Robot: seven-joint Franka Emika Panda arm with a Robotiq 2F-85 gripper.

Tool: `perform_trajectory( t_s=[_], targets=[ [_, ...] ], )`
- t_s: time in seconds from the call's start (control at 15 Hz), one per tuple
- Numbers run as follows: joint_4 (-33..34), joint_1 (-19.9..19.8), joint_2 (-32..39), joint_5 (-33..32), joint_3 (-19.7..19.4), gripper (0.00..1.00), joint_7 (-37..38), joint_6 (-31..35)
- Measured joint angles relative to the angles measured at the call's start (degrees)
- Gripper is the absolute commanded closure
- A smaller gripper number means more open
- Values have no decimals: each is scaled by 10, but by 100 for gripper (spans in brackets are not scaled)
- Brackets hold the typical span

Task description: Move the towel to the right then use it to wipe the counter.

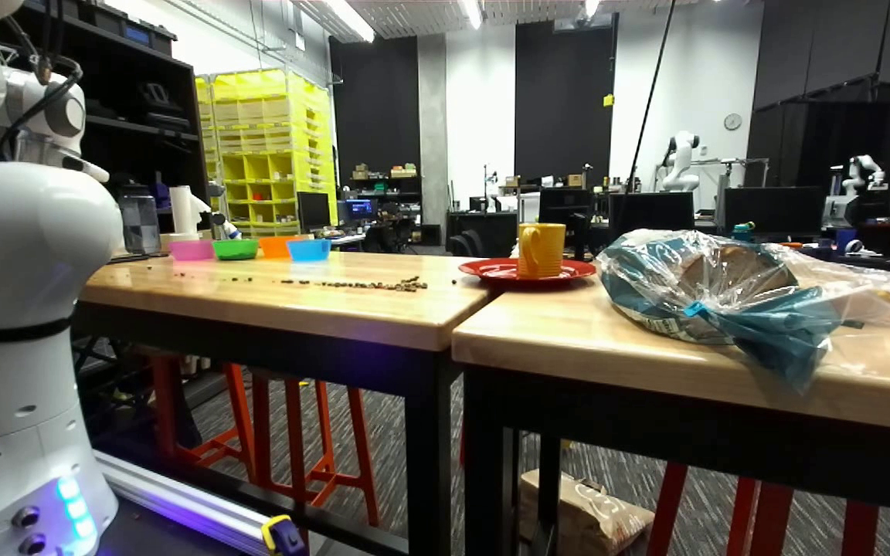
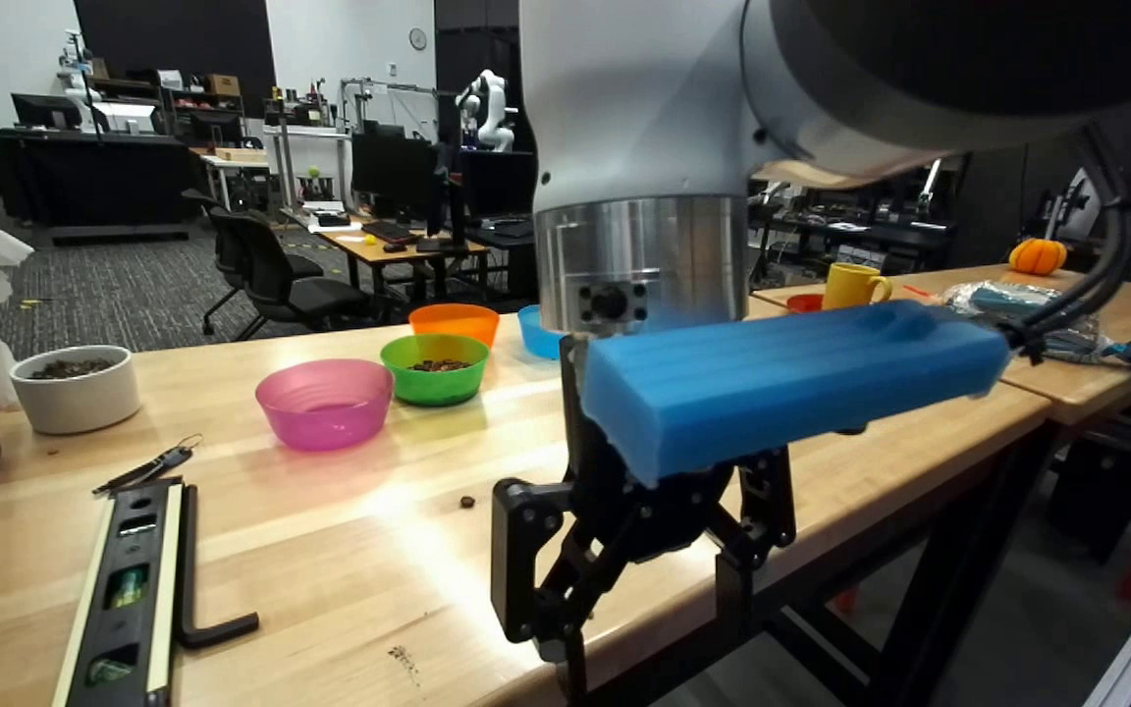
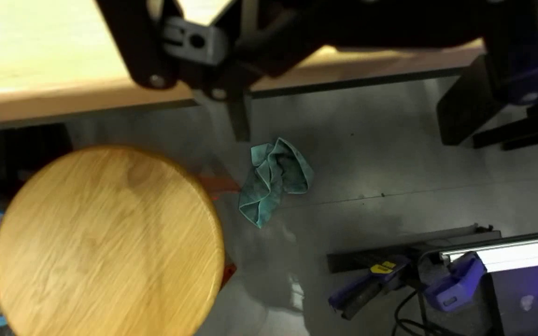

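Wrist view, crumpled teal towel (image 3: 265, 182) on floor (image 3: 390, 161), angular hand (image 3: 347, 135) spread

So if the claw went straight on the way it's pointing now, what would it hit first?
Most likely the floor, at or near the towel. In the wrist view the claw points down just past the counter edge, though depth there is hard to judge.

the wrist view crops the gripper (image 3: 346, 135) (along the top) — and, below, the stool seat (image 3: 110, 242).
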Motion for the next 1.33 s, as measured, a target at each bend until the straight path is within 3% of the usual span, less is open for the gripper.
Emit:
perform_trajectory(
  t_s=[0.87,1.33],
  targets=[
    [8,22,-77,-11,9,0,-363,-147],
    [7,20,-74,-11,10,0,-366,-148]
  ],
)
